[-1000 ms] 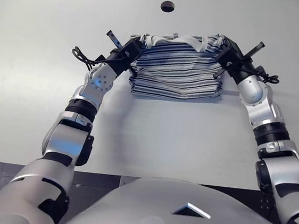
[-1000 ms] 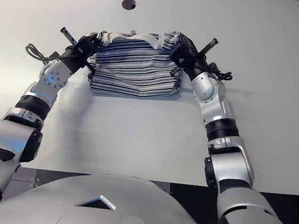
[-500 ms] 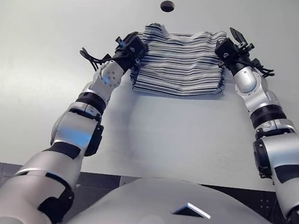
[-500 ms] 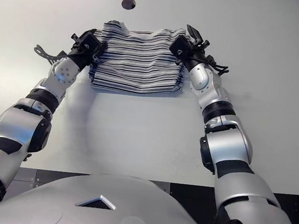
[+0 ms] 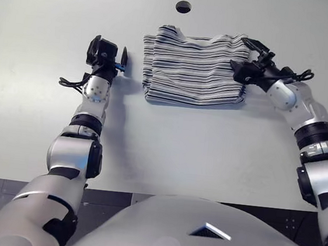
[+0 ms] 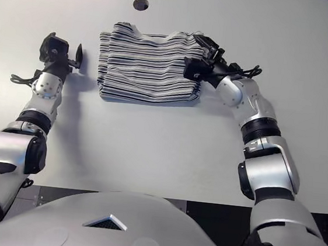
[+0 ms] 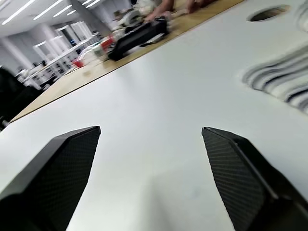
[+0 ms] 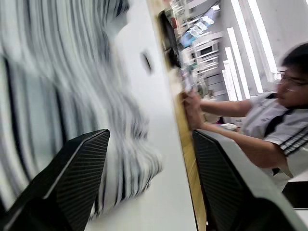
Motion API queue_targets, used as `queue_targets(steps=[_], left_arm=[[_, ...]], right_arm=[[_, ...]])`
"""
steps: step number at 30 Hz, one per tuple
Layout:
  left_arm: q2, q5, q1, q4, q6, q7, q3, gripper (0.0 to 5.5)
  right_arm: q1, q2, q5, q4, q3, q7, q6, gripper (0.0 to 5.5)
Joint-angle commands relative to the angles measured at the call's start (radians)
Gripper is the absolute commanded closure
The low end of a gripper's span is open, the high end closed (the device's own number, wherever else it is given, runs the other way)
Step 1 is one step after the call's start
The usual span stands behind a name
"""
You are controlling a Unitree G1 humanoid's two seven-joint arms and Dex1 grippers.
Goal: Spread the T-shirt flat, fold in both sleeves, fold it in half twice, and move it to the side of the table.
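Observation:
The striped T-shirt (image 5: 193, 68) lies folded in a flat, roughly square stack on the far middle of the white table (image 5: 167, 147). My left gripper (image 5: 113, 59) stands open a short way to the left of the shirt, apart from it; in the left wrist view (image 7: 151, 132) bare table lies between its fingers and the shirt's edge (image 7: 284, 82) is off to one side. My right gripper (image 5: 244, 55) is open at the shirt's right edge, and the right wrist view (image 8: 151, 134) has striped cloth (image 8: 57, 72) under and between its fingers.
A round hole (image 5: 184, 7) is cut in the table just beyond the shirt. A black cable (image 5: 68, 82) loops beside my left wrist. Wide bare tabletop lies to the left, to the right and in front of the shirt.
Both grippers have let go of the shirt, which now lies settled and flat. My left gripper has drawn away to the left; my right gripper has opened and stays at the right edge.

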Motion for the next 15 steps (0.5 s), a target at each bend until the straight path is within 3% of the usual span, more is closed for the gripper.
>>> queue_targets(steps=[1,5,9,12,15], left_arm=[[0.000,-0.066,0.070,-0.135,-0.045,0.022,0.066,1.58],[0.011,-0.110,0.189,-0.336,-0.036,0.011,0.111,1.58],[0.015,-0.115,0.310,-0.528,0.016,0.011,0.129,1.58],[0.025,-0.140,0.394,-0.640,0.067,0.007,0.167,1.58],[0.030,-0.168,0.424,-0.681,0.104,0.006,0.206,1.58]], right_arm=[[-0.007,-0.059,-0.092,0.049,0.089,0.038,-0.042,2.32],[0.227,-0.199,-0.023,-0.365,0.166,0.262,-0.184,2.32],[0.440,-0.272,0.016,-0.816,0.118,0.361,-0.048,2.32],[0.553,-0.205,-0.006,-1.067,0.167,0.437,0.048,2.32],[0.511,-0.001,-0.094,-1.029,0.327,0.471,0.071,2.32]])
